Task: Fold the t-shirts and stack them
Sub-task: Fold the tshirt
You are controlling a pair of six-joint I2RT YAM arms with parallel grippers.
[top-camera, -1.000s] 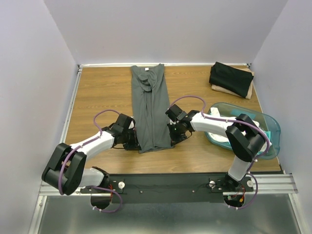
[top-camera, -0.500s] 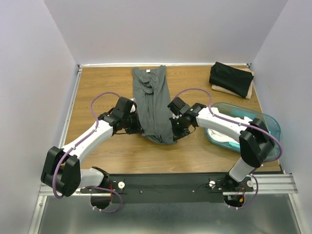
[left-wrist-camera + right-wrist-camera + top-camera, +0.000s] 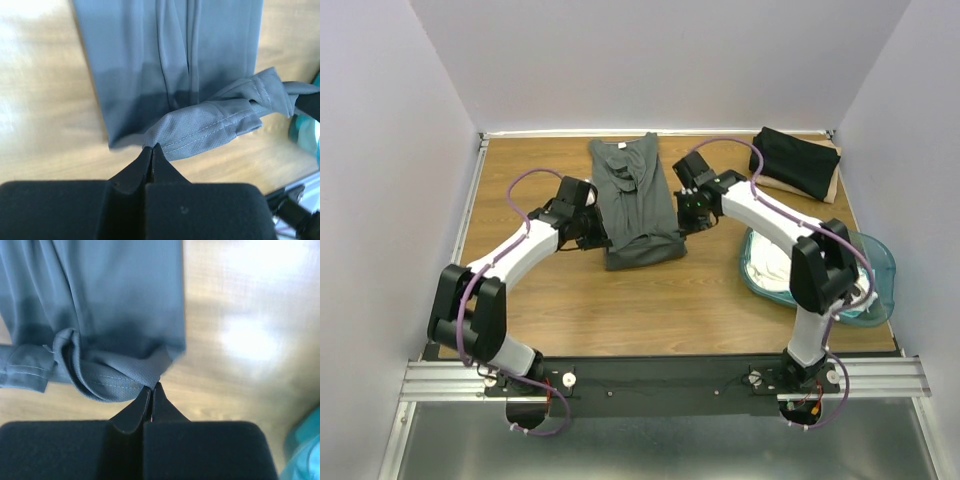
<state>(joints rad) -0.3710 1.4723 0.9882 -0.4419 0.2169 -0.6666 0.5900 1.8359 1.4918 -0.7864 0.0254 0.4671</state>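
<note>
A dark grey t-shirt (image 3: 638,205) lies in a long narrow strip on the wooden table (image 3: 530,180), its bottom part lifted and doubled back toward the collar. My left gripper (image 3: 597,222) is shut on the shirt's hem corner (image 3: 200,135) at its left edge. My right gripper (image 3: 688,212) is shut on the other hem corner (image 3: 120,382) at its right edge. A folded black t-shirt (image 3: 798,160) lies at the back right on a tan one (image 3: 828,186). White shirts (image 3: 775,270) lie in the teal tub (image 3: 880,268).
The translucent teal tub stands at the right, near the right arm's base. White walls close in the table on three sides. A metal rail (image 3: 660,375) runs along the near edge.
Both grippers have carried the grey shirt's bottom hem away from the near edge toward the collar, so the long strip is now folded over to about three quarters of its length.
</note>
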